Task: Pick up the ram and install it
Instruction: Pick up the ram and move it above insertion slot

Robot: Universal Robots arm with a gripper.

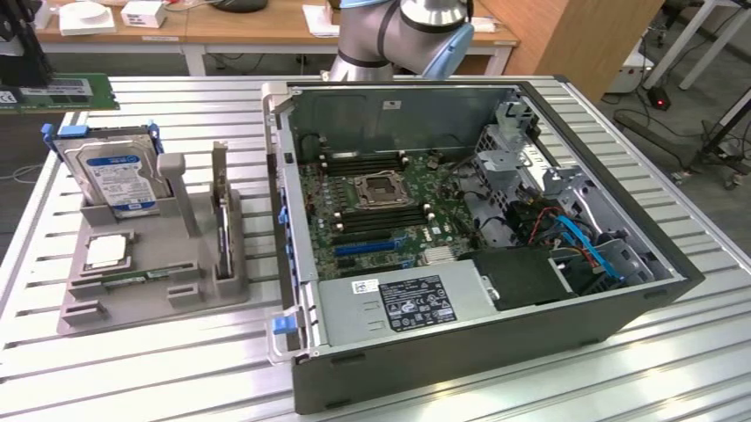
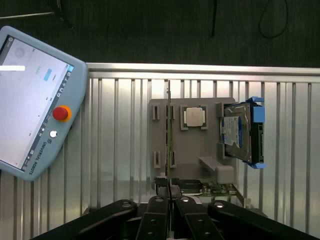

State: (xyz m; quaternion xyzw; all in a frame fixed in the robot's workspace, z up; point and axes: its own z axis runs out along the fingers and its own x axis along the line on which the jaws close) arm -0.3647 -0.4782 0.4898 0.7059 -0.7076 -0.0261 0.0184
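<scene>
A light-streaked ribbed metal tabletop (image 1: 657,369) stands before a wooden desk (image 1: 235,26), grey floor (image 1: 639,149) beside it

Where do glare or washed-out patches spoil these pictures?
Exterior view: strong glare on the table slats beside the computer case. Wrist view: the control tablet has its screen washed out white, while the tray is evenly lit and readable.

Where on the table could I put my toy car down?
The table is bare between the teach pendant and the grey holder, and between the holder and the edge nearest the exterior camera. Crowded: the holder and the computer case.
</scene>
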